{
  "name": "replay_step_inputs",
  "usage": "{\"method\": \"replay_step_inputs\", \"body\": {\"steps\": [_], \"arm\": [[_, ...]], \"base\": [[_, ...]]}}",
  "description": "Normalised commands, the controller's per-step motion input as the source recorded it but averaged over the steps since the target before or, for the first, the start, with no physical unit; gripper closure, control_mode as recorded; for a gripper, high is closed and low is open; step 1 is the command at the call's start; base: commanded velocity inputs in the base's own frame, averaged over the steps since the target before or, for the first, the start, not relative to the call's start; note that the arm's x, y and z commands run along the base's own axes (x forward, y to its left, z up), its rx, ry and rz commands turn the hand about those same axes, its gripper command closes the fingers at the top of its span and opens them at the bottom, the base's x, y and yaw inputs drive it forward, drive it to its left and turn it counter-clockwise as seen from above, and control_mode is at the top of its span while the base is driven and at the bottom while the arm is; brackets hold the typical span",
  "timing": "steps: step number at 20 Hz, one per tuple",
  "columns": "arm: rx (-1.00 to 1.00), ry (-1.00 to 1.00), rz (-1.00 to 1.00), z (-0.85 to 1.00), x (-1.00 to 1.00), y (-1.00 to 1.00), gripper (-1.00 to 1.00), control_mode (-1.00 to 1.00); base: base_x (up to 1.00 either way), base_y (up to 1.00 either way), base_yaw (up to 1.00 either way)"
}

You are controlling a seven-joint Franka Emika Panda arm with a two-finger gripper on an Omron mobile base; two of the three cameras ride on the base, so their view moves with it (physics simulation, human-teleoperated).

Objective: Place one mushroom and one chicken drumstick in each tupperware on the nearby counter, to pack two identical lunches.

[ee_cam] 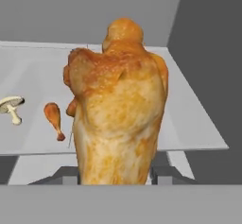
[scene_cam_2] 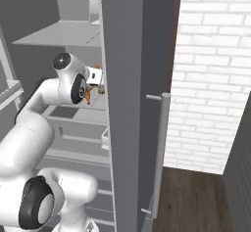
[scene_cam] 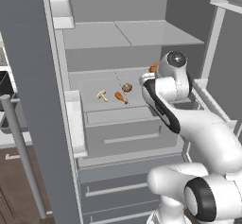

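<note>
**Drumstick held at the jaws inside the open fridge**

You see the jaws (ee_cam: pixel 118 183) clamped on a chicken drumstick (ee_cam: pixel 118 119); in the hand view its plump golden body rises from between them and hides both tips. In the left base view, a sliver of that orange meat shows at 11 o'clock of the wrist, above the fridge shelf (scene_cam: pixel 94 93).

On that shelf lie three more items. The second drumstick (scene_cam: pixel 121 97) rests at 9 o'clock of the held one in the hand view, bone end toward the camera. The brown-capped mushroom (scene_cam: pixel 127 87) sits just beside it, at its 1 o'clock in the left base view. The cream-white mushroom (scene_cam: pixel 102 95) lies farther out at 9 o'clock, apart from both.
</note>
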Motion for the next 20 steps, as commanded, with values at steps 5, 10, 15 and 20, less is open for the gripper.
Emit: {"method": "replay_step_inputs", "body": {"steps": [5, 10, 15, 20], "arm": [[0.0, -0.1, 0.0, 0.85, -1.0, 0.19, 1.0, -1.0], [0.01, 0.06, 0.0, 0.99, -1.0, 0.23, 1.0, -1.0], [0.0, 0.15, 0.04, 0.64, -0.96, 0.23, 1.0, -1.0], [0.0, 0.0, 0.06, -0.01, -0.44, 0.07, 1.0, -1.0]], "base": [[0.0, 0.0, 0.0], [0.0, 0.0, 0.0], [0.0, 0.0, 0.0], [0.0, 0.0, 0.0]]}}
